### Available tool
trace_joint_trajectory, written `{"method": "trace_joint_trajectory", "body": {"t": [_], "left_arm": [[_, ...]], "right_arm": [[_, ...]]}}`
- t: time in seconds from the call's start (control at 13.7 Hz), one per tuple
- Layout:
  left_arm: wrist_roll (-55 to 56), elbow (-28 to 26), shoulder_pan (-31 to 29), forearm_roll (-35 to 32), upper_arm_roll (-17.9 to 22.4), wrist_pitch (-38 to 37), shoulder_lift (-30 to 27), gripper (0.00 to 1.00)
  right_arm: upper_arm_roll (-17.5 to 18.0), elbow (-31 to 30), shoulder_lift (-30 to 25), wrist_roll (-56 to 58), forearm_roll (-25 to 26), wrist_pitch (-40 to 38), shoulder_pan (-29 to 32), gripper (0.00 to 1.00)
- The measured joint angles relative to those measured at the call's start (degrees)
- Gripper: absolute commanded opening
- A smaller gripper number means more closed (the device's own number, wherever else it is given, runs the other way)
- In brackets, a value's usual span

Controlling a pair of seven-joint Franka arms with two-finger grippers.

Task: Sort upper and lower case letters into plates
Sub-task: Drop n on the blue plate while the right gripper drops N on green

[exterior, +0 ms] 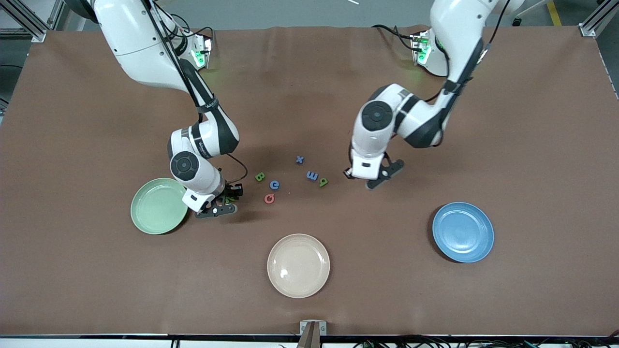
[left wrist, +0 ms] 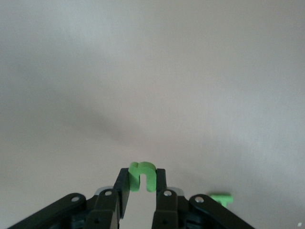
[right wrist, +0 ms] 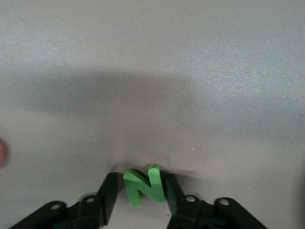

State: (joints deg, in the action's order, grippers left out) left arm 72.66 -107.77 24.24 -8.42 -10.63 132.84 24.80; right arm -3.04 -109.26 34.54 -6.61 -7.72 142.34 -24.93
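Front view counts six loose letters, three plates; left gripper (left wrist: 141, 183) pinches n (left wrist: 142, 175), right gripper (right wrist: 141, 191) apparently N (right wrist: 144, 185).

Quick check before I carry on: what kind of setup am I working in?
Likely a robotics lab bench: a brown-covered table framed by aluminium rails, cables along its edge, with small toy letters and a round mint green plate as props.

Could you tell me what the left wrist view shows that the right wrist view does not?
Only the left wrist view shows the left tool shut on the green lowercase n, with another green piece lying beside it. Only the right wrist view shows the right tool around the green capital N and a red letter at the picture's edge. Both show the bare brown table.
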Motion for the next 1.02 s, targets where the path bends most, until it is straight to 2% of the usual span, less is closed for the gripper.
{"method": "trace_joint_trajectory", "body": {"t": [0.44,0.65,0.8,0.87,0.95,1.02], "left_arm": [[-29.0,1.4,-16.1,-0.2,0.3,-0.3,-1.3,0.0],[-42.8,3.4,-24.0,-0.3,0.3,-0.3,0.0,0.01],[-47.1,5.3,-25.9,-0.3,0.3,-0.2,2.8,0.01],[-48.4,6.3,-26.1,-0.3,0.3,-0.2,4.4,0.06],[-49.3,7.4,-26.4,-0.3,0.3,-0.2,6.1,0.18],[-49.7,8.3,-26.5,-0.3,0.4,-0.1,7.6,0.25]], "right_arm": [[-0.7,0.0,-0.7,2.7,0.0,-0.3,1.0,0.0],[-1.1,1.5,-3.7,10.7,0.0,-8.8,5.0,0.0],[-1.2,2.8,-6.3,16.0,0.0,-14.8,8.1,0.0],[-1.2,2.9,-7.4,19.1,0.1,-16.5,9.6,0.0],[-1.2,2.8,-7.9,22.2,0.1,-17.4,11.2,0.0],[-1.2,2.5,-8.1,25.5,0.1,-17.6,12.8,0.0]]}}
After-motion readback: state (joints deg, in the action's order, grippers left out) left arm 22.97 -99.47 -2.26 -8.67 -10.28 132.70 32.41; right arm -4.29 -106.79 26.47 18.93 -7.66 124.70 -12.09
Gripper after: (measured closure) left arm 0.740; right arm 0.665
